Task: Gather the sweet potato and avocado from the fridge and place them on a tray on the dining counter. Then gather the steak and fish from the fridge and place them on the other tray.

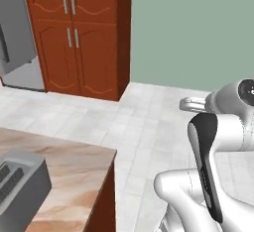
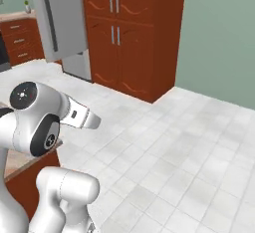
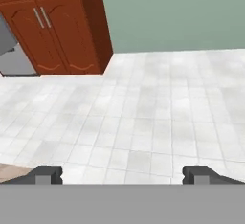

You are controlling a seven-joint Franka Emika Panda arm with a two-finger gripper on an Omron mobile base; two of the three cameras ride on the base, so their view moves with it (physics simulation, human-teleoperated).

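Red-brown wooden cabinets (image 1: pixel 74 32), grey toaster (image 1: pixel 17 189)

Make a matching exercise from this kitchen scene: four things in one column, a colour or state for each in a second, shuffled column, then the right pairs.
Things:
1. tall silver-grey fridge
2. tall wooden cabinets
3. two-finger gripper
4. tiled floor

Colour or state:
A. red-brown, doors shut
B. pale, whitish grey
C. silver-grey with a long dark handle
D. jaws wide apart, nothing between them

Pairs: 1-C, 2-A, 3-D, 4-B
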